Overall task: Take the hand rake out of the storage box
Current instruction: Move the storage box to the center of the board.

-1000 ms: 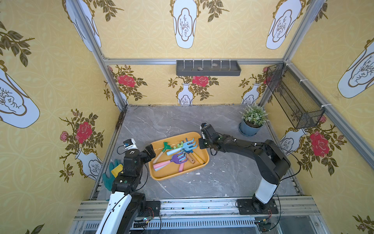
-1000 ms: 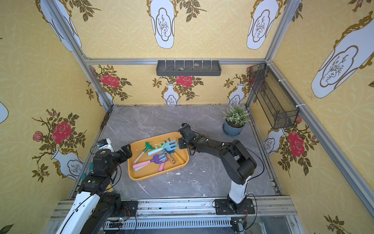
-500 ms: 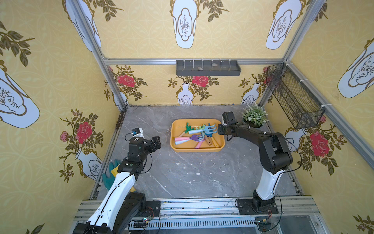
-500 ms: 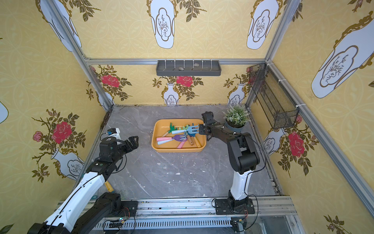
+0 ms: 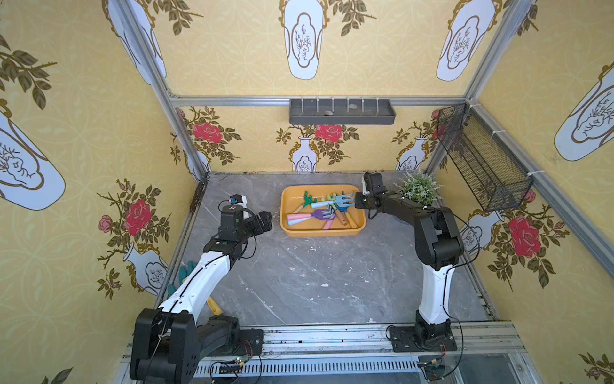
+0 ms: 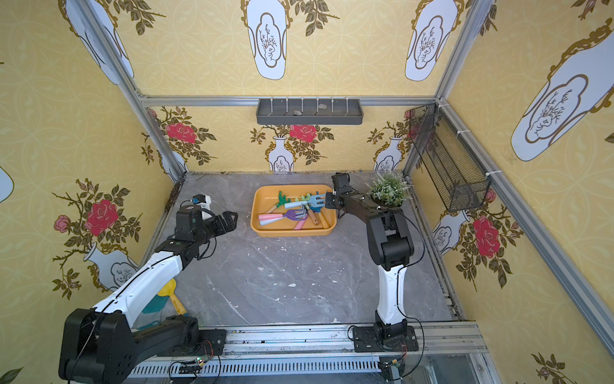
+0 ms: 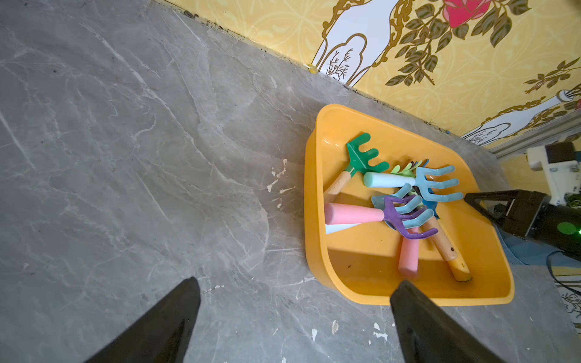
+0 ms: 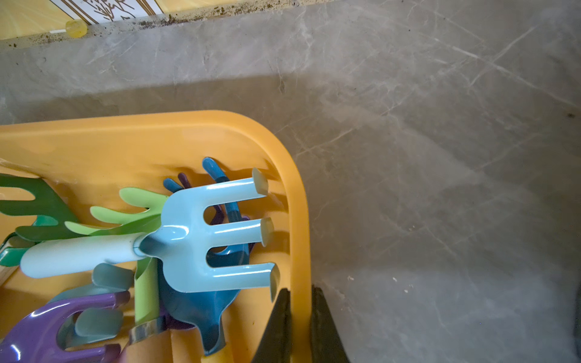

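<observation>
Farther back: shallow orange-yellow storage box (image 5: 315,232)

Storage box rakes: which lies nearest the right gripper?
The light blue rake on top: its prongs nearly reach the right gripper; the purple rake and dark green rake lie further in.

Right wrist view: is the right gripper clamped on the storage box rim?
Yes: the right gripper has one finger inside and one outside the storage box, pinching its orange rim between them.
</observation>
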Controlling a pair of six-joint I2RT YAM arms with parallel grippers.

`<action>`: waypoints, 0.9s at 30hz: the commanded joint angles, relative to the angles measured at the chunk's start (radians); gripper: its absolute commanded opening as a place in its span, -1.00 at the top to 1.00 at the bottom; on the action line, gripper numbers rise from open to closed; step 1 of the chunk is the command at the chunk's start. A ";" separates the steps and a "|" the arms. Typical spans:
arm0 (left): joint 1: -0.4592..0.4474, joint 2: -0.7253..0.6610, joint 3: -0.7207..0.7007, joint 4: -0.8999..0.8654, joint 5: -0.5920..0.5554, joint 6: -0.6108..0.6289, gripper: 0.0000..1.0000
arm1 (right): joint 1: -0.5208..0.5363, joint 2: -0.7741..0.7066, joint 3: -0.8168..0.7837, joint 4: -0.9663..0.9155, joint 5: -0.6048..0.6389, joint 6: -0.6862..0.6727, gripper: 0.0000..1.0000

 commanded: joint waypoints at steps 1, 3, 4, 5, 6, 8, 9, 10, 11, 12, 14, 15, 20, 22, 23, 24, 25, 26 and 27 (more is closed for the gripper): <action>0.002 0.035 0.021 0.043 0.042 0.029 -0.99 | -0.003 0.051 0.079 0.006 0.034 0.003 0.99; 0.001 0.055 0.037 0.044 0.046 0.034 -0.98 | -0.003 0.074 0.102 0.022 0.020 -0.011 0.99; 0.002 0.064 0.047 0.041 0.048 0.038 -0.97 | -0.004 0.086 0.113 0.029 0.012 -0.014 0.99; 0.001 0.074 0.054 0.041 0.046 0.042 -0.95 | -0.007 0.097 0.127 0.024 0.010 -0.010 0.99; 0.002 0.088 0.065 0.039 0.047 0.044 -0.94 | -0.011 0.107 0.140 0.017 -0.001 -0.003 0.99; 0.001 0.123 0.092 0.036 0.063 0.061 -0.89 | -0.015 0.120 0.154 0.023 -0.001 0.007 0.95; 0.000 0.142 0.107 0.036 0.081 0.072 -0.87 | -0.015 0.123 0.155 0.030 0.000 0.005 0.89; -0.003 0.166 0.130 0.030 0.097 0.086 -0.86 | -0.015 0.126 0.158 0.039 -0.003 0.002 0.87; -0.010 0.191 0.158 0.013 0.114 0.109 -0.85 | -0.016 0.131 0.165 0.046 -0.002 -0.001 0.87; -0.023 0.213 0.189 -0.010 0.115 0.129 -0.85 | -0.018 0.140 0.180 0.044 -0.001 -0.001 0.87; -0.061 0.266 0.263 -0.072 0.086 0.186 -0.85 | -0.021 0.162 0.219 0.029 -0.004 0.005 0.89; -0.082 0.292 0.298 -0.097 0.076 0.221 -0.86 | -0.020 0.168 0.227 0.034 -0.002 0.007 0.90; -0.116 0.401 0.450 -0.179 0.076 0.361 -0.91 | -0.020 0.185 0.243 0.069 -0.018 0.000 0.90; -0.126 0.435 0.510 -0.209 0.080 0.441 -0.91 | -0.021 0.196 0.265 0.059 -0.010 -0.001 0.86; -0.134 0.456 0.540 -0.220 0.070 0.495 -0.91 | -0.021 0.197 0.271 0.061 -0.012 -0.005 0.77; -0.141 0.476 0.570 -0.234 0.055 0.539 -0.91 | -0.021 0.197 0.275 0.065 -0.023 -0.009 0.75; -0.148 0.508 0.611 -0.259 0.062 0.601 -0.93 | -0.021 0.193 0.279 0.065 -0.037 -0.013 0.66; -0.149 0.544 0.652 -0.289 0.068 0.650 -0.93 | -0.021 0.185 0.279 0.067 -0.046 -0.015 0.51; -0.148 0.582 0.707 -0.333 0.071 0.688 -0.93 | -0.020 0.170 0.269 0.068 -0.057 -0.016 0.23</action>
